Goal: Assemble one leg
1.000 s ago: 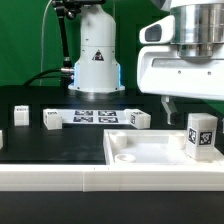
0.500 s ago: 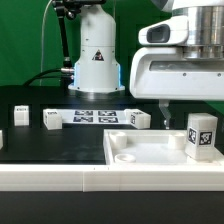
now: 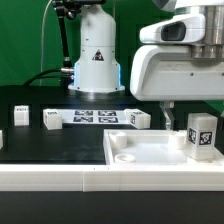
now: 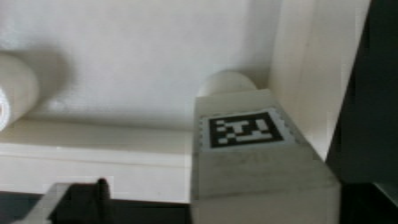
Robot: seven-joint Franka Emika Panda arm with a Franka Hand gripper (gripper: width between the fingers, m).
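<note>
A leg [image 3: 201, 135], a white square post with a black-and-white tag, stands upright in the near right corner of the flat white tabletop [image 3: 150, 152]. My gripper [image 3: 184, 118] hangs just above and behind it, open; only one dark finger [image 3: 168, 112] shows clearly. In the wrist view the leg [image 4: 249, 150] fills the space between the dark fingertips [image 4: 80, 200], with a gap on one side, so the jaws stand around it without holding it. Three more legs lie on the black table [image 3: 22, 117], [image 3: 50, 120], [image 3: 138, 119].
The marker board [image 3: 95, 117] lies at the back between the loose legs. The robot base [image 3: 97, 55] stands behind it. The tabletop has a round corner socket [image 3: 123, 156] near its left end. A white part shows at the exterior view's left edge [image 3: 2, 140].
The gripper body has turned in place. The leg on the tabletop has not moved.
</note>
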